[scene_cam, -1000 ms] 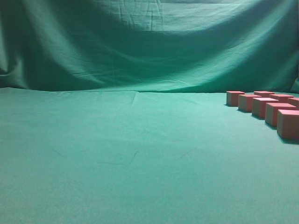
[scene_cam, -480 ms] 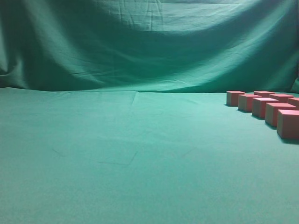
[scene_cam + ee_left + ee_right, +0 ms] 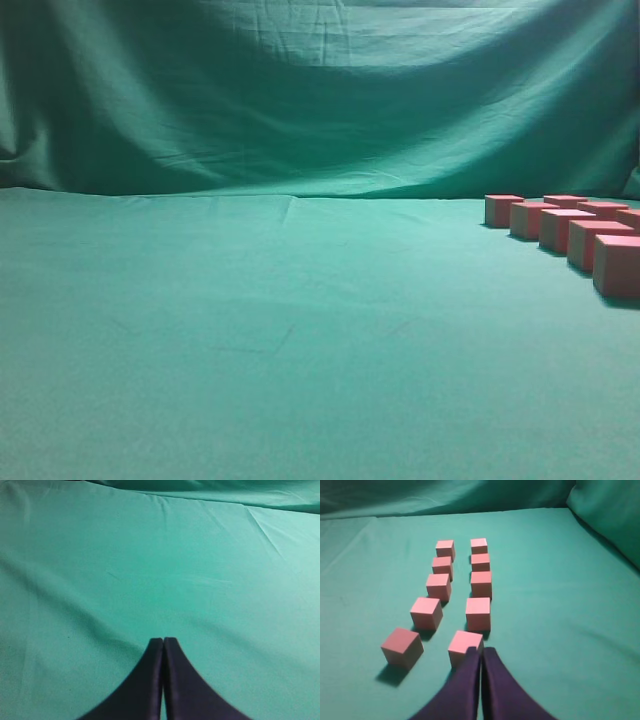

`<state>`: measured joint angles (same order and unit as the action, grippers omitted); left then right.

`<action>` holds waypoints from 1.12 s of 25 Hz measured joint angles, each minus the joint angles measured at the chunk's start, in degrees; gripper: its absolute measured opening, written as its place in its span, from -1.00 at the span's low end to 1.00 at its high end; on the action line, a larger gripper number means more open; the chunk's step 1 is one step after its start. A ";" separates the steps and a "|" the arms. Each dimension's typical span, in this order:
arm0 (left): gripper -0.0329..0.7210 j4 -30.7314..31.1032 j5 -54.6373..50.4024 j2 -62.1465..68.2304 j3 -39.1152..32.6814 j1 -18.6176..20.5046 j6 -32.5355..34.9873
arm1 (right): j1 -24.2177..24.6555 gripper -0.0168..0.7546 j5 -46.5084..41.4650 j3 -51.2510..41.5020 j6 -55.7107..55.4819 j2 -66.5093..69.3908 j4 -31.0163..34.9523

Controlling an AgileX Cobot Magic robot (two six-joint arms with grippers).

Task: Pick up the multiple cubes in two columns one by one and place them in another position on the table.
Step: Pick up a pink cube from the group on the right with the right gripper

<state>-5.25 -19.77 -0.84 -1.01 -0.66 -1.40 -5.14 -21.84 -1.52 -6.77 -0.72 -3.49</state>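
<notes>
ten pink cubes [image 3: 478,583] in two columns on green table [image 3: 560,610], right gripper [image 3: 481,652] pinched closed, empty, just above nearest right-column cube [image 3: 464,646], left gripper [image 3: 163,642] closed over bare cloth

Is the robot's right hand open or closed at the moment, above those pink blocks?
Closed. In the right wrist view the two dark fingers of the right hand press together with nothing between them, at the front edge of the nearest cube.
</notes>
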 joint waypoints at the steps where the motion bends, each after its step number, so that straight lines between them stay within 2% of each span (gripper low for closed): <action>1: -0.91 0.00 0.00 0.00 0.00 0.00 0.00 | -0.12 -0.96 0.84 -0.09 -0.12 0.00 0.46; 5: -0.91 0.00 0.00 0.00 0.00 0.00 0.00 | -0.27 -0.96 12.41 -0.13 -2.12 0.00 8.16; 7: -0.91 0.00 0.00 0.00 0.00 0.00 0.00 | -0.27 -0.96 18.33 -0.13 -2.35 0.00 9.63; 10: -0.91 0.00 0.00 0.00 0.00 0.00 0.00 | -0.37 -0.96 20.37 0.47 -2.62 0.00 10.57; 14: -0.91 0.00 0.00 0.00 0.00 0.00 0.00 | -0.37 -0.96 11.76 8.67 -1.64 2.83 10.57; 23: -0.91 0.00 0.00 0.00 0.00 0.00 0.00 | -0.37 -0.96 -11.26 24.37 1.14 27.96 14.45; 25: -0.91 0.00 0.00 0.00 0.00 0.00 0.00 | -0.37 -0.96 -15.21 26.54 6.14 33.41 16.50; 28: -0.91 0.00 0.00 0.00 0.00 0.00 0.00 | -0.37 -0.96 -21.85 31.08 19.56 40.53 22.42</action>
<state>-5.25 -19.77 -0.84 -1.01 -0.66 -1.40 -5.51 -43.70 29.57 12.79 39.80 18.93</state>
